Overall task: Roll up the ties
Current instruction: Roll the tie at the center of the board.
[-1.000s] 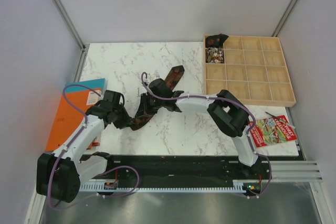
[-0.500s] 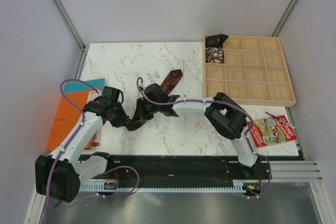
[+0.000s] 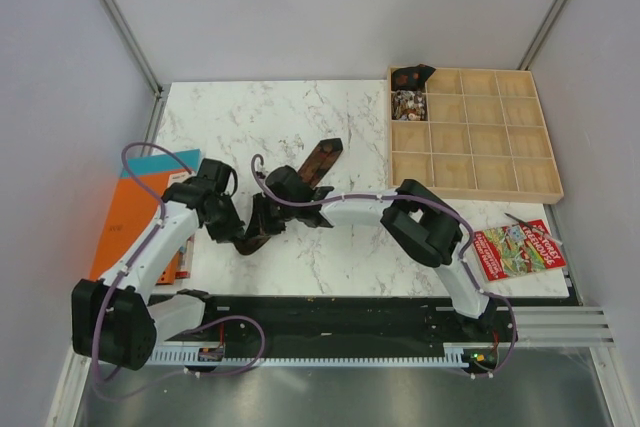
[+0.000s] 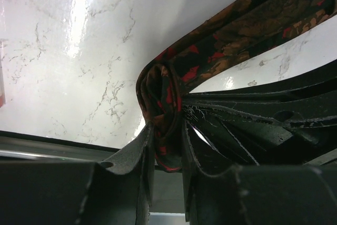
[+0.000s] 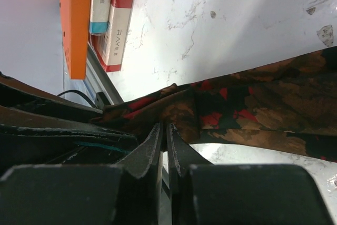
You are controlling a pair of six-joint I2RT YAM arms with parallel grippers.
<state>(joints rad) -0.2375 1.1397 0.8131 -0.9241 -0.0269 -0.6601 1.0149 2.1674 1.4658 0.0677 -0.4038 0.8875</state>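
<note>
Orange folder (image 3: pixel 115 232) lay at the far left, on the left edge of the marble table (image 3: pixel 230 117). Next to it my left gripper (image 4: pixel 166 130) was clamped on the rolled end of the dark brown tie (image 4: pixel 160 98), the coil squeezed between its fingers. Just right of that, my right gripper (image 5: pixel 164 130) had its fingers almost together, apparently pinching a thin fold of the same tie, though the cramped view left me unsure. The tie's free length ran up and right, pointed end toward the wooden compartment tray (image 3: pixel 480 194).
</note>
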